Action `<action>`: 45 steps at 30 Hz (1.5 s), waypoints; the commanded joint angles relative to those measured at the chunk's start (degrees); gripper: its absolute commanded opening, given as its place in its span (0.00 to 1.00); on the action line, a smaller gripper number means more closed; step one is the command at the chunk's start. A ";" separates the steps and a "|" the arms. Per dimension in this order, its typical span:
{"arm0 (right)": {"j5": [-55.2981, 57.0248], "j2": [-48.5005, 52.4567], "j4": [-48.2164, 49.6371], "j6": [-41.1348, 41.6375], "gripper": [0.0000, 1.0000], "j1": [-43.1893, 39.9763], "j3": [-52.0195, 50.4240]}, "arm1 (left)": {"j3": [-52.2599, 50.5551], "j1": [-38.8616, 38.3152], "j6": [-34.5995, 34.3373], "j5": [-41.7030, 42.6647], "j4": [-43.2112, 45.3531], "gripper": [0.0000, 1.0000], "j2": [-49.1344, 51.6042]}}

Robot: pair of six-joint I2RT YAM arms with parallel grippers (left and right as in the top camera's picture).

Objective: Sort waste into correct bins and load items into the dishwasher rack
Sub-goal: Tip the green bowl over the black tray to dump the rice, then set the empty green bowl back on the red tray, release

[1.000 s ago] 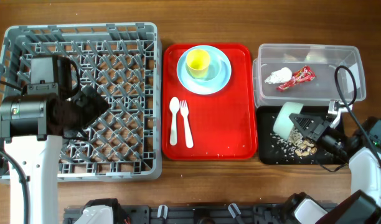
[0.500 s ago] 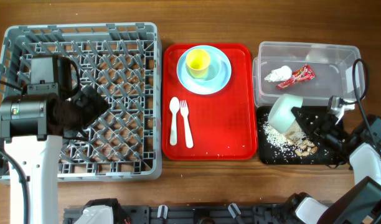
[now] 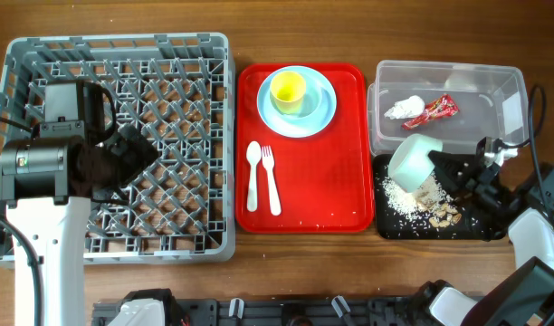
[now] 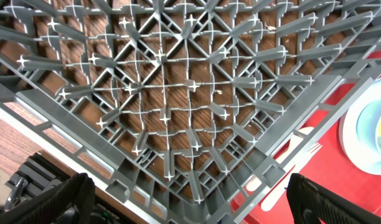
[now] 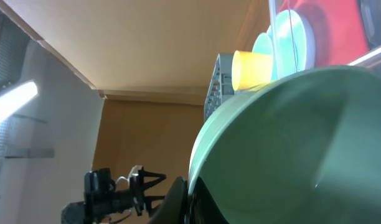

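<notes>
My right gripper is shut on the rim of the mint-green bowl, holding it tipped on its side over the black tray. White grains and brown scraps lie in that tray. The bowl fills the lower right of the right wrist view. The clear tub holds the white napkin and the red wrapper. The yellow cup stands on the pale blue plate. The white spoon and fork lie on the red tray. My left gripper is open over the grey rack.
The red tray lies between the rack and the two bins. The left arm's body covers the rack's left side. The right arm's cable arcs over the tub's right end. A few grains lie on the red tray's front.
The right gripper has lifted and tipped the mint-green bowl further up and left. More white grains now lie in the black tray. The left arm has not moved.
</notes>
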 commanded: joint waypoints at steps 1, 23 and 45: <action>-3.58 -0.44 1.01 1.16 0.04 -0.28 -0.04 | -0.15 0.37 0.04 -0.76 -0.04 1.00 -0.22; 81.74 -30.08 -4.74 21.07 0.04 62.25 8.61 | -0.15 0.37 0.04 -0.76 -0.04 1.00 -0.22; 93.39 7.96 -0.22 13.68 0.60 86.88 19.08 | -0.15 0.37 0.04 -0.76 -0.04 1.00 -0.22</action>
